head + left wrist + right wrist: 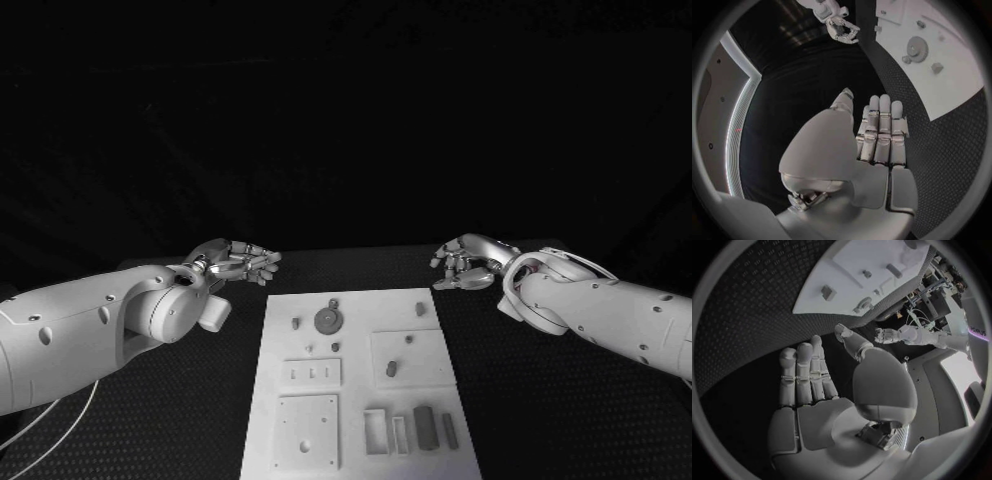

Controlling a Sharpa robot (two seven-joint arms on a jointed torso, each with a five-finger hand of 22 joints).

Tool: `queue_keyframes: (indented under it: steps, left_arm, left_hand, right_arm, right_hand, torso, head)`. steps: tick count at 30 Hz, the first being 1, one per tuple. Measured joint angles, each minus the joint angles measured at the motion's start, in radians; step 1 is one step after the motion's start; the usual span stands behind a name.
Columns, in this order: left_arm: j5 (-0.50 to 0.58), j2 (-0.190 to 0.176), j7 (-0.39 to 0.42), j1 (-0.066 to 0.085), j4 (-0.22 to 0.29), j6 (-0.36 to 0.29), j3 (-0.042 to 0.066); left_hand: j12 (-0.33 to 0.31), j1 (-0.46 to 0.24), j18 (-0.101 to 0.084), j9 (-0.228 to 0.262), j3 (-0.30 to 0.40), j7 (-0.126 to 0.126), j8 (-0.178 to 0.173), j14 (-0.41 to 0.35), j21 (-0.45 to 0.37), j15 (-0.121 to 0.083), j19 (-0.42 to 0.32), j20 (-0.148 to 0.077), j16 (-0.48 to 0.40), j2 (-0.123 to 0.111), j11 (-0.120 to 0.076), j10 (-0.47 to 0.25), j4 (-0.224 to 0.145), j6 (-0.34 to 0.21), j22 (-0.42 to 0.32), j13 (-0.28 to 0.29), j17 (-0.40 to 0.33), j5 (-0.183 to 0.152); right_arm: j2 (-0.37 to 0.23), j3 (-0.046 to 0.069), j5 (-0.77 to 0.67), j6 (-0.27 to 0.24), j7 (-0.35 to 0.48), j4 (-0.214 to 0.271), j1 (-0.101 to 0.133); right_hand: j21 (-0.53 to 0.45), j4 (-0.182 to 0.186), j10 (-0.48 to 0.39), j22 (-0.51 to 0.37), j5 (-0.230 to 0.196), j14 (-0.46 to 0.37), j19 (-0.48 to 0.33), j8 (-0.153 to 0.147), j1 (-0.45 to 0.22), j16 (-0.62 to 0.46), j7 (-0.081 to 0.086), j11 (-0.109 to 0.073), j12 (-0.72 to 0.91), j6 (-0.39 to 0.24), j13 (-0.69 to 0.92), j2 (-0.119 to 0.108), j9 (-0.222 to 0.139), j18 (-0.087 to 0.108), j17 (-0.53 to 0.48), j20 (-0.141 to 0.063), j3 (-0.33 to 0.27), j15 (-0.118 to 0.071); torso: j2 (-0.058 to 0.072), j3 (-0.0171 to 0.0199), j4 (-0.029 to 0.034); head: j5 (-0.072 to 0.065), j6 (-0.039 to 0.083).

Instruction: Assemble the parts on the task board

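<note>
Nearest the robot, the white task board [361, 390] lies lengthwise on the black surface [548, 400], its close end carrying a square plate with small holes [309, 430] on one side and, beside it, a narrow white tray [376, 430] with two dark upright bars [424, 422] just next to it. Further up the board sit a small panel with three slots [313, 373] and a square panel bearing a small grey part [391, 369]. Beyond those, a grey gear [330, 319] rests near the far end, with a small grey piece [296, 323] close beside it and another grey part [421, 309] toward the opposite edge. Past the far corners of the board, both arms hover off to the sides, well apart from it: the left robot hand [238, 262] hangs over the black surface with its fingers extended side by side and nothing in its grasp, as the left wrist view confirms [879, 135]; the right robot hand [469, 265] is likewise released, fingers partly bent and empty [807, 375]
</note>
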Motion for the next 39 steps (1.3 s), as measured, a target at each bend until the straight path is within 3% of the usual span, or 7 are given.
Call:
queue_keyframes:
  steps: [6,14,27,39]
  left_arm:
    - [0.000,0.001,0.001,-0.004,-0.002,0.003,0.000]
    - [0.000,0.001,0.001,-0.006,-0.001,0.007,0.000]
    - [-0.001,-0.003,0.001,-0.007,0.000,0.010,0.000]
    - [-0.002,-0.005,0.001,-0.007,0.003,0.012,0.000]
  left_hand:
    - [0.000,0.000,0.000,0.000,-0.003,0.000,-0.004,0.000,0.000,0.000,0.000,0.000,0.000,0.000,0.004,-0.004,-0.002,0.000,0.000,0.000,0.000,0.000]
    - [0.000,0.000,0.000,0.001,-0.003,0.000,-0.004,0.000,0.000,0.000,0.000,0.000,0.000,0.000,0.004,-0.004,-0.002,0.000,-0.001,0.000,0.001,0.000]
    - [0.000,0.000,-0.001,0.001,-0.003,0.000,-0.004,0.000,0.000,0.000,0.000,0.000,0.000,0.000,0.004,-0.004,-0.003,0.000,-0.001,0.000,0.001,0.000]
    - [0.000,0.000,-0.003,0.002,-0.003,0.000,-0.004,0.000,0.000,0.000,0.000,0.000,0.000,0.000,0.004,-0.004,-0.003,0.000,-0.001,0.000,0.002,0.000]
  right_arm:
    - [0.029,-0.003,-0.004,0.019,0.002,-0.036,-0.028]
    - [0.064,-0.008,-0.018,0.035,0.005,-0.087,-0.068]
    - [0.063,-0.010,-0.031,0.058,0.012,-0.086,-0.074]
    - [0.082,-0.011,-0.035,0.066,0.019,-0.084,-0.089]
  right_hand:
    - [0.000,-0.009,-0.027,0.000,0.011,-0.016,-0.014,-0.014,0.000,0.000,0.012,0.002,0.012,-0.013,0.000,0.000,-0.007,-0.001,-0.003,0.001,-0.016,0.006]
    - [0.000,-0.011,-0.034,0.000,0.011,-0.019,-0.018,-0.014,0.003,0.004,0.006,0.002,0.023,-0.028,0.000,0.003,-0.010,-0.001,-0.003,0.003,-0.019,0.006]
    - [0.000,-0.033,-0.046,0.000,0.035,-0.030,-0.025,-0.014,0.035,0.008,-0.001,0.000,0.038,-0.025,-0.001,0.024,-0.009,-0.001,-0.005,0.011,0.003,0.006]
    - [0.000,-0.039,-0.046,0.000,0.019,-0.030,-0.028,0.007,0.043,0.018,-0.015,0.000,0.050,0.016,-0.005,0.032,-0.005,0.000,-0.006,0.014,0.009,0.006]
  torso:
    - [0.000,0.0000,0.0014]
    - [0.001,-0.0017,0.0034]
    - [0.000,-0.0045,0.0007]
    - [0.000,-0.0046,0.0015]
  head:
    - [0.000,-0.004]
    - [0.001,-0.011]
    - [0.009,-0.022]
    - [0.009,-0.025]
